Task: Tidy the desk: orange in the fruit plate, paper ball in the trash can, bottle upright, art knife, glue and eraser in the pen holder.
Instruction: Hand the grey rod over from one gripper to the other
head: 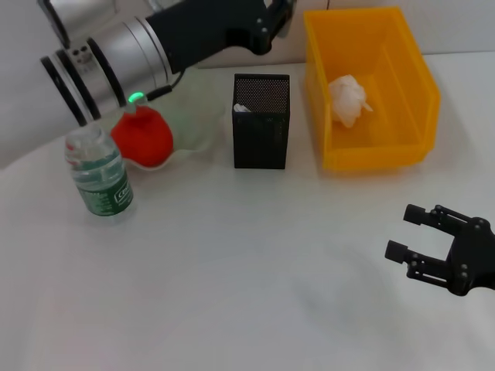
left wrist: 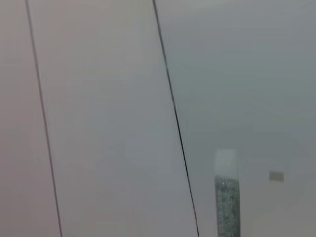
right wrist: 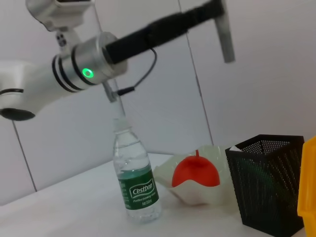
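White counter (head: 232, 270): carries every item listed; no loose stationery is seen on it.

Bottle (head: 99, 174): clear plastic, green label, upright near the left edge, just beside the fruit plate. White cap on the neck.

Fruit plate (head: 197, 127): pale-green, wavy-rimmed; the orange (head: 143, 137) is held in it.

Pen holder (head: 261, 120): black mesh, between plate and bin. A white tip is seen at its inner rim; the rest of its contents are hidden, so knife, glue and eraser cannot be confirmed.

Trash can (head: 406, 93): yellow-orange bin at the back right; the paper ball (head: 348, 100) lies inside on its floor.

Left gripper (head: 274, 23): raised high above the back of the counter, behind the pen holder; a thin item is clasped.

Right gripper (head: 421, 232): low over the near right of the counter, fingers spread, nothing held.

Step in hand, judged: carrying the thin item in the left gripper to the pen holder. Arms are best lifted straight up before being swung away, so that the capped bottle is not tipped, and the mesh cup should be looked into from above.
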{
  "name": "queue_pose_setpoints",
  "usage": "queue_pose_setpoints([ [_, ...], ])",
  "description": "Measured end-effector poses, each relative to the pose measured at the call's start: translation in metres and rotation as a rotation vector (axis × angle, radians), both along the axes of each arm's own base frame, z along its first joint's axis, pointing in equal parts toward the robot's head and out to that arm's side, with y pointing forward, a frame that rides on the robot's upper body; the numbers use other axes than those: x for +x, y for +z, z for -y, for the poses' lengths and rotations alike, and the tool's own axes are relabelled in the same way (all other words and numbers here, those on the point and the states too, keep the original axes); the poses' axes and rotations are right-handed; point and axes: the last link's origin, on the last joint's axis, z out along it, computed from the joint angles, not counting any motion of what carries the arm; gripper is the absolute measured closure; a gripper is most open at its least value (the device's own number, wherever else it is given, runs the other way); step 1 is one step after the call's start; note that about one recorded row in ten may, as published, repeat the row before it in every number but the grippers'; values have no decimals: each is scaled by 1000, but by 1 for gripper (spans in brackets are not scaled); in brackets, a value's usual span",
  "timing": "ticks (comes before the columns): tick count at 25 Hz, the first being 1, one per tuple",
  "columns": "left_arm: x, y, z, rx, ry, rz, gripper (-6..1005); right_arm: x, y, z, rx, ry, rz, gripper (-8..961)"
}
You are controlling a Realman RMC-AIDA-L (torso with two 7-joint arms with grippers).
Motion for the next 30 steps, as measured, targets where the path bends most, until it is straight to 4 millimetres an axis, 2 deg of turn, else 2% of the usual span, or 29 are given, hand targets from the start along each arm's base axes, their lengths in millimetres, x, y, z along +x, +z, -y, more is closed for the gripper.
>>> queue_pose_setpoints([
  [2,-6,-11,-1,15,22,-9,855,-1,0,-2,-1,5,2,197],
  [7,-14,-23,2,40,44,-47,855,-3,-1,-4,-9,13,6,198],
  [20,-27,-35,7,53,69,-84,859,-8,-8,-13,-26,26,6,201],
  [23,-29,-33,7,27,107,-48,859,-12,6,-12,76,37,-68,201],
  [27,-35,-34,14,-20,128,-17,859,-17,38,-5,337,67,-224,202],
  [30,-38,-38,23,-45,110,-17,859,-24,49,-3,407,113,-282,203],
])
